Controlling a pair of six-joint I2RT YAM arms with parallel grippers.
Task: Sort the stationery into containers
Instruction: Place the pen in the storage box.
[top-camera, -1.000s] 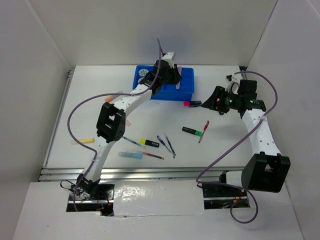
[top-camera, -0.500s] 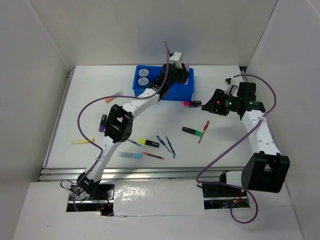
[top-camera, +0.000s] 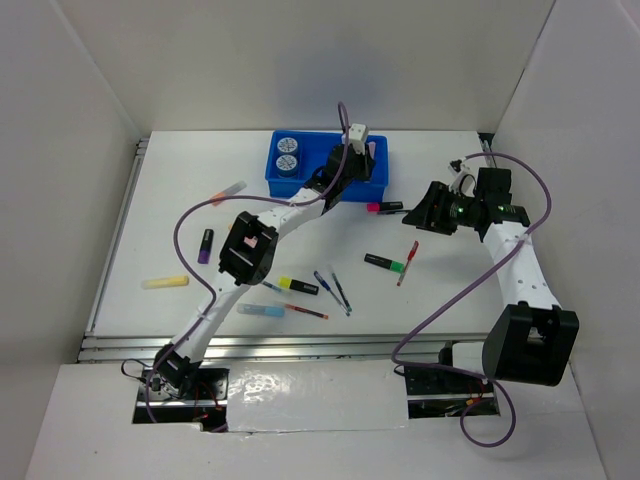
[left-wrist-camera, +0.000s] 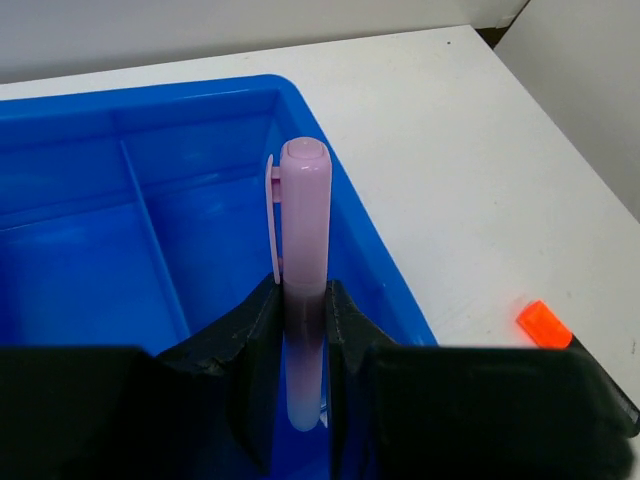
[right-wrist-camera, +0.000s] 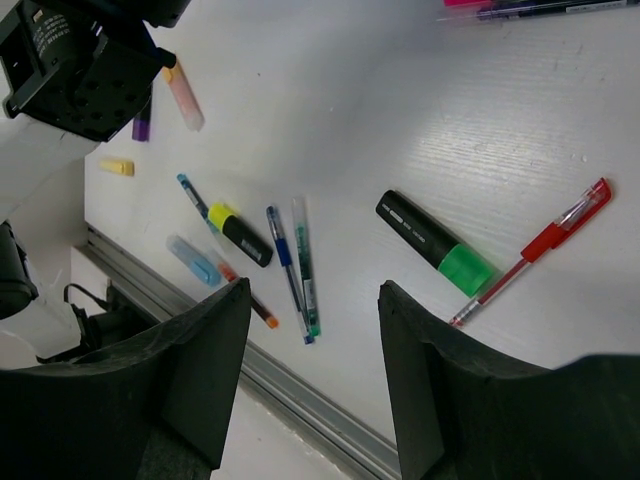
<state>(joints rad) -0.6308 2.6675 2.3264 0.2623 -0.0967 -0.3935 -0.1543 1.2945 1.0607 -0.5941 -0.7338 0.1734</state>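
Observation:
The blue tray (top-camera: 310, 155) stands at the back middle of the table, with two pale-blue discs (top-camera: 287, 153) in its left compartment. My left gripper (top-camera: 348, 163) hovers over the tray's right end. In the left wrist view it (left-wrist-camera: 303, 320) is shut on a pale pink marker (left-wrist-camera: 303, 220), held over the right compartment of the tray (left-wrist-camera: 150, 110). My right gripper (top-camera: 425, 208) is open and empty above the table; its wrist view (right-wrist-camera: 315, 290) looks down on a green highlighter (right-wrist-camera: 435, 243), a red pen (right-wrist-camera: 530, 250) and blue pens (right-wrist-camera: 285, 262).
Loose on the table: a pink marker (top-camera: 383, 207) by the tray, an orange marker (top-camera: 228, 190), a purple one (top-camera: 205, 245), a yellow one (top-camera: 165, 283), a pale-blue one (top-camera: 260, 310), a yellow-black highlighter (top-camera: 298, 286). White walls enclose the table; a metal rail (top-camera: 250, 345) runs along the front edge.
My left gripper has come down a little over the tray's right end with the pink marker. The right arm has barely moved.

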